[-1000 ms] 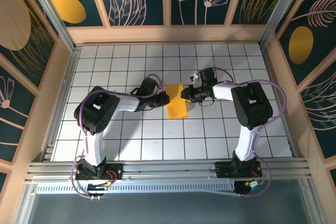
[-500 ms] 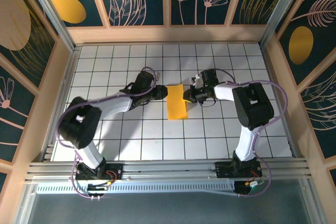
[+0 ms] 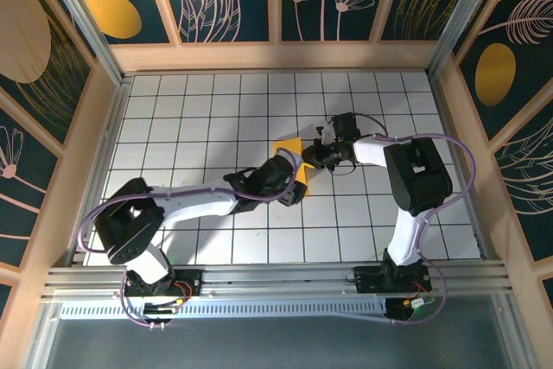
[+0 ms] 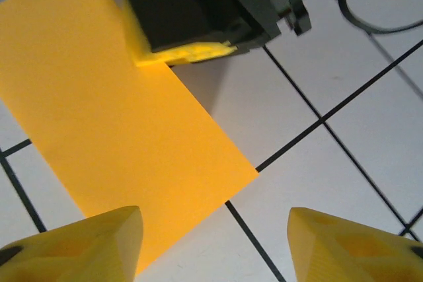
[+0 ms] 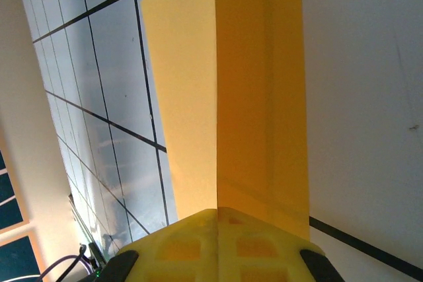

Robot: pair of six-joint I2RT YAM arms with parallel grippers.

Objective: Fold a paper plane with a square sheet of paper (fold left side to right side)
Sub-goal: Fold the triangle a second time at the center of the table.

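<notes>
Where set down to be worked from both sides, sits a little beyond the middle of the table point(image 3: 173, 110), well apart from every edge: paper point(image 3: 289, 145), lying flat as a narrow doubled strip, long side running from far edge toward near edge. Reads, from the two layers in the right wrist view, as the left-over-right fold already laid down; sharpness of the crease impossible to tell. Pinned at the strip's right edge by the right gripper point(image 3: 311, 159), closed tight on both layers and reaching in low from the right. Likely held that way to stop the thin sheet sliding on the smooth tiles and to hold the two edges matched. Approached from the near left by the left gripper point(image 4: 211, 226), parted wide and clasping nothing, poised over the strip's near corner with one finger over paper and the other over bare tile. Seems placed there either to press along the fold or to take that corner for the next crease; cannot say which. Worth watching: any tug against the right-hand clamp could skew or tear the paper.
</notes>
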